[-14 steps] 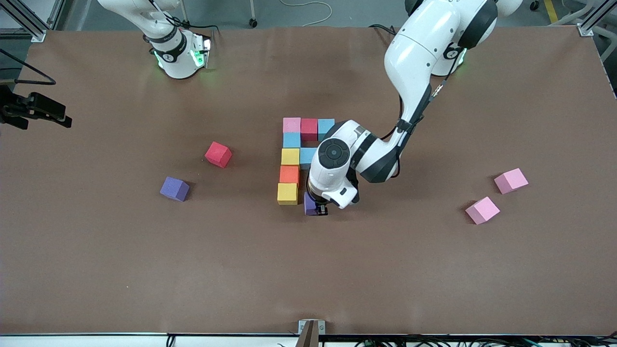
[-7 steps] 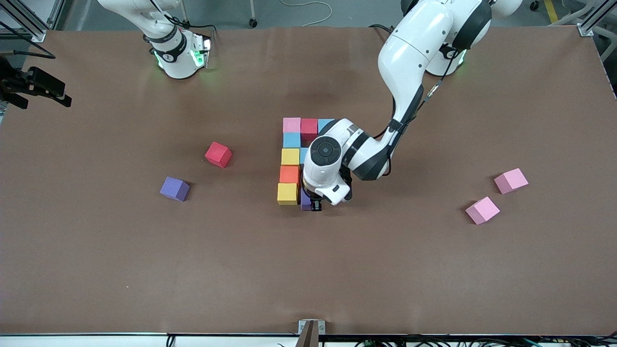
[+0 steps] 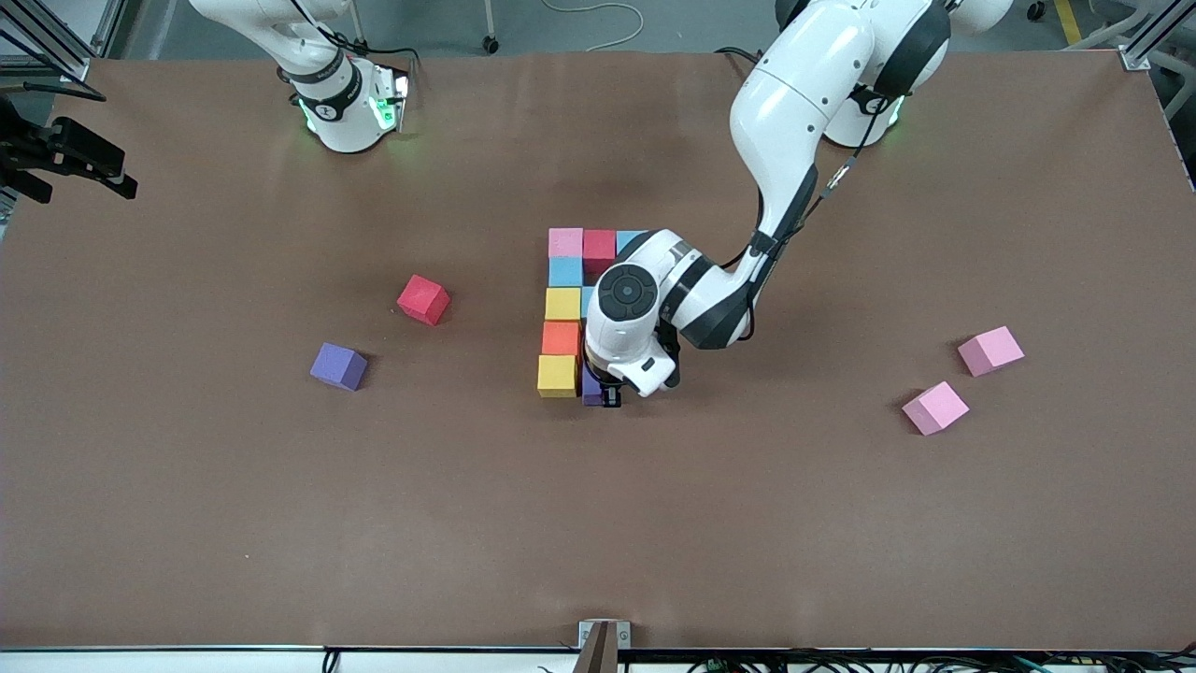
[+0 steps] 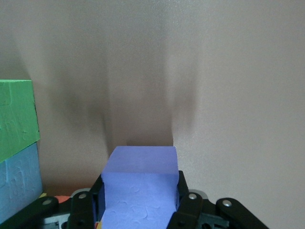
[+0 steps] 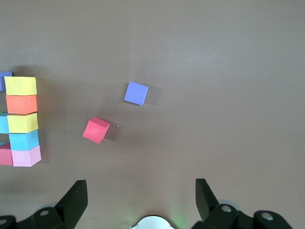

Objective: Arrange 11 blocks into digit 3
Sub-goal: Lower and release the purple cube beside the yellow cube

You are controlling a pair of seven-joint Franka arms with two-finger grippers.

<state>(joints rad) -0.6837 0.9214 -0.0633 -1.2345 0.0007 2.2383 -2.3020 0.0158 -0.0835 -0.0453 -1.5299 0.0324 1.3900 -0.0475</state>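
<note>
The left hand (image 3: 605, 396) is gripping a purple block (image 3: 590, 386) between its fingers (image 4: 187, 205), holding it low at the worktop (image 3: 598, 523), just beside the yellow block (image 3: 557, 376) that ends the column of the digit 3 (image 3: 566, 308). In the left wrist view the purple block (image 4: 139, 188) is filling the gap between the black fingers, its matte foam face lightly dimpled, with a green block (image 4: 16, 117) and a light blue one (image 4: 16, 183) standing close beside it.

The digit 3 is lying mid-worktop: a top bar of pink (image 3: 565, 242), red (image 3: 599, 249) and light blue, then a column running toward the front camera of light blue (image 3: 564, 272), yellow (image 3: 562, 304), orange (image 3: 561, 338) and yellow. The left wrist is covering the rest of the figure.

Loose cubes are sitting well apart from it: a red one (image 3: 423, 299) and a purple one (image 3: 338, 365) toward the right arm's end, two pink ones (image 3: 990, 350) (image 3: 934, 408) toward the left arm's end, all tilted relative to the figure.

The left arm is reaching down from its base, elbow high, wrist bent steeply over the figure. The right arm is waiting at its base, and its hand (image 5: 140, 202) is standing wide open high over the worktop.
</note>
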